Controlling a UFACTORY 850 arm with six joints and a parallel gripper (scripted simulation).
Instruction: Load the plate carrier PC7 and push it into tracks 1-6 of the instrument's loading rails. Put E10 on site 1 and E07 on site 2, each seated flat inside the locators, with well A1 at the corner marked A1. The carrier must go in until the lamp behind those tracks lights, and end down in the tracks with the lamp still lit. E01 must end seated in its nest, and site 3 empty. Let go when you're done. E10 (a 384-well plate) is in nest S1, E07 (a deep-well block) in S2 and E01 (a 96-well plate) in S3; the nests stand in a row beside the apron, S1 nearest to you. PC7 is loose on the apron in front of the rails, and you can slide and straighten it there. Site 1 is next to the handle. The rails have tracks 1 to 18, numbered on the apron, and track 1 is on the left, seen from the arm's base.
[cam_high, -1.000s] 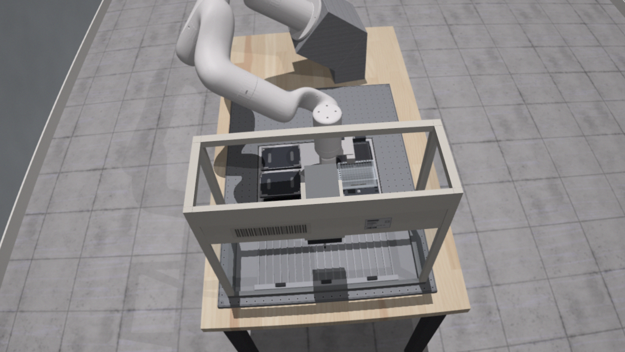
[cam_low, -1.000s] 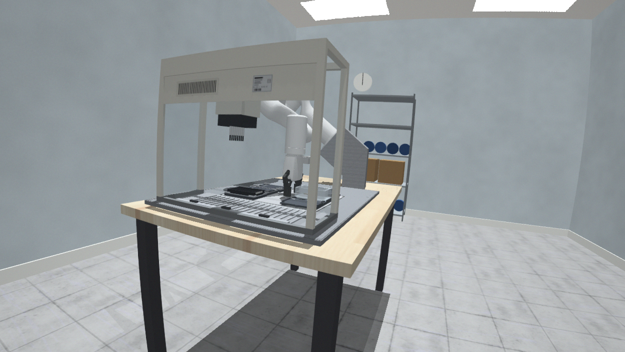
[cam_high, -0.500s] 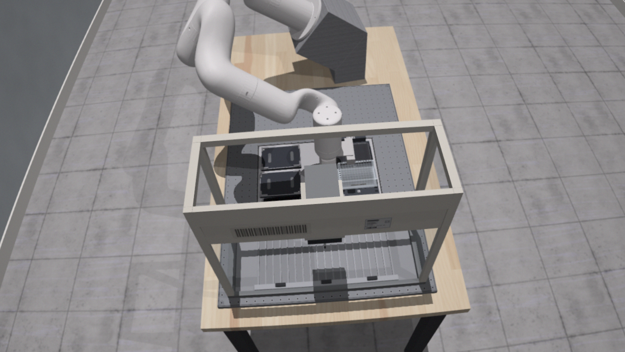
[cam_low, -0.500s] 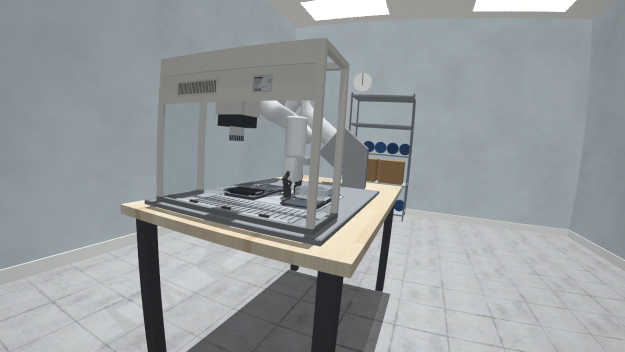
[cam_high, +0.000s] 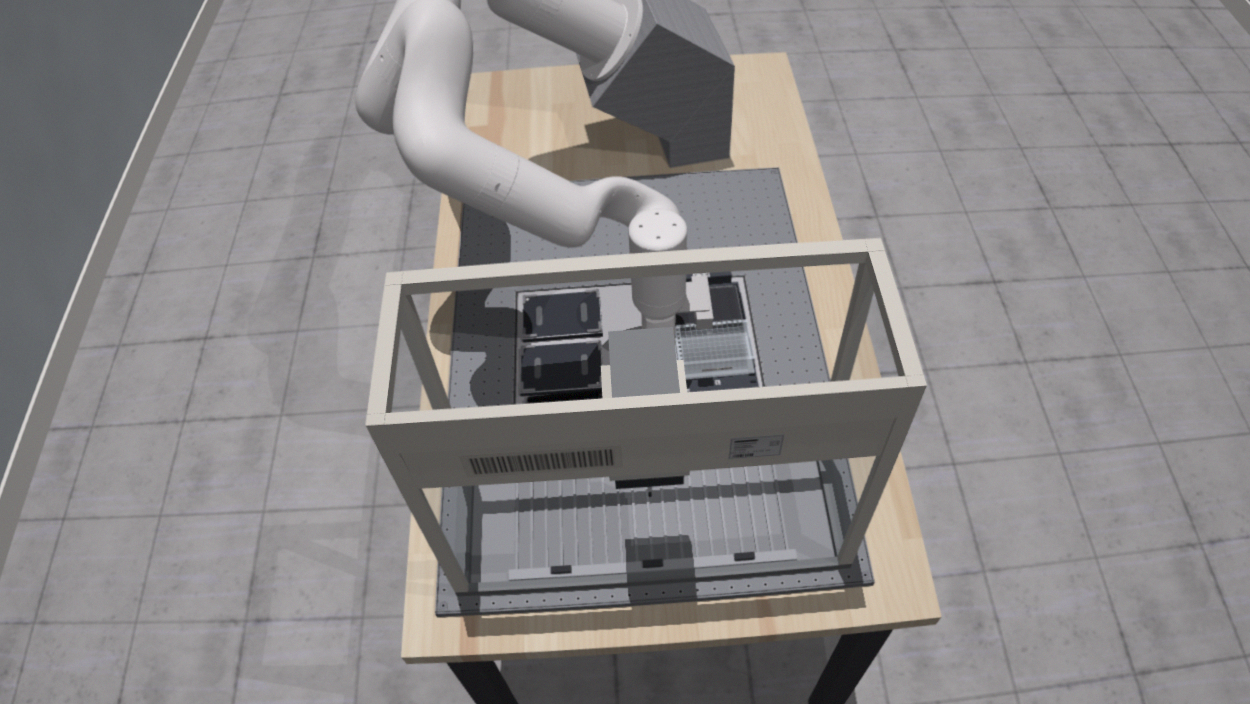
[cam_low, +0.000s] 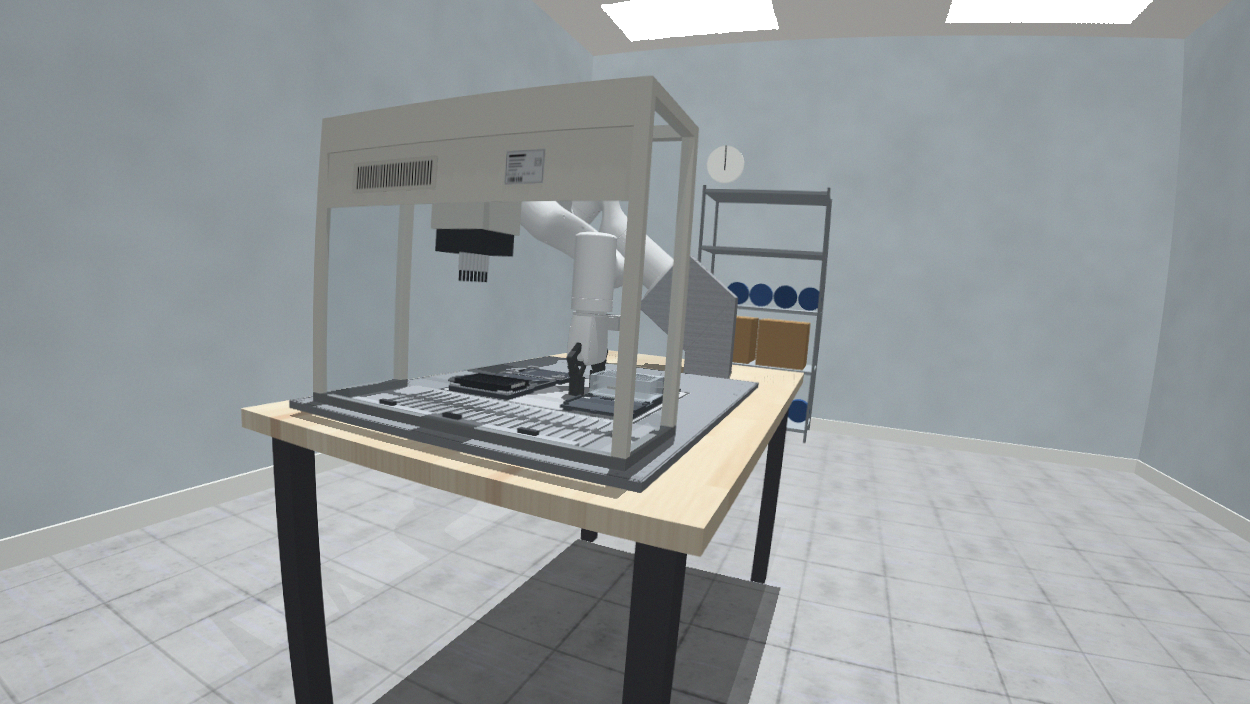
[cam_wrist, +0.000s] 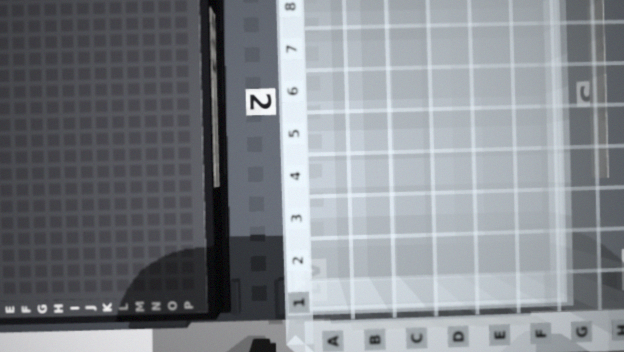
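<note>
Single white arm reaching under a cream instrument frame (cam_high: 647, 418) standing on a grey perforated surface (cam_high: 787, 227). Wrist pointing straight down, fingers (cam_low: 574, 367) hanging low beside the plate carrier. Spread fully apart, grasping nothing.

Directly below in the wrist view: E07 (cam_wrist: 430, 165), a clear deep-well block, resting on site 2 of the carrier PC7 beside a small label reading 2. Long axis running up the wrist picture, column numbers 1 to 8 climbing its left edge. Short axis running across, letters A to H along its bottom edge. Corner A1 at bottom left.

Just beside it on the left, apart by a narrow grey strip: E10 (cam_wrist: 100, 150), a dark plate of many fine wells, also lying on the carrier, on site 1, nearer the arm's base.

Only one dark fingertip showing, at the bottom edge of the wrist view, just left of the block's A1 corner and not touching it. The other out of the picture, so unclear how it stands against the far wall. Judging by that, down beside the carrier, just off the block's column 1 end, with the block reaching away beyond them.

PC7 (cam_high: 560, 340) lying right beneath E10 and E07, carrying both.
</note>
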